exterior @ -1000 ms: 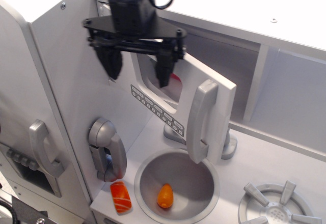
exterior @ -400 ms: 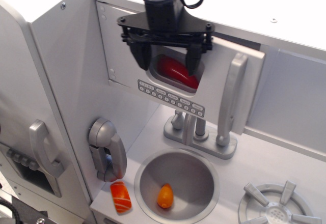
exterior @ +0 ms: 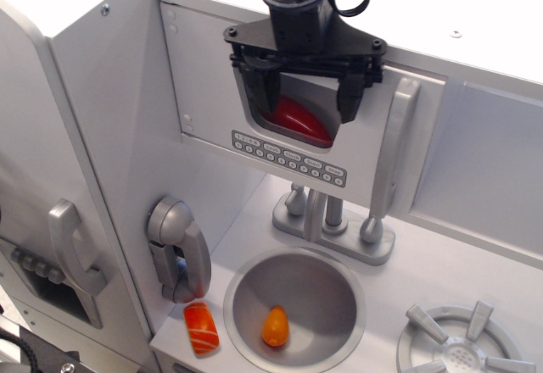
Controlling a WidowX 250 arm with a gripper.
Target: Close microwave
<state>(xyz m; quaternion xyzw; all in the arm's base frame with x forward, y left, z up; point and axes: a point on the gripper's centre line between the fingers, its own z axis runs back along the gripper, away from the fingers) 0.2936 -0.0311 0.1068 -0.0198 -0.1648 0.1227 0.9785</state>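
Observation:
The microwave [exterior: 208, 93] is a light-grey box high in the toy kitchen. Its flat door lies nearly flush with the front, with a small window showing a red object [exterior: 297, 120] inside, a row of small buttons [exterior: 288, 159] and a long vertical grey handle [exterior: 392, 153] at its right edge. My gripper [exterior: 304, 102] is open, its two black fingers [exterior: 347, 100] pointing down in front of the window, against or just off the door face. It holds nothing.
Below are a grey faucet [exterior: 327, 220], a round sink [exterior: 293, 305] holding an orange piece [exterior: 275, 325], a salmon sushi piece [exterior: 202, 328], a grey toy phone [exterior: 176, 250], a stove burner [exterior: 462, 343], and a larger door with a curved handle [exterior: 75, 250] at left.
The microwave door has swung from wide open to nearly flush with the cabinet. My gripper has moved right along with it, staying open in front of the window.

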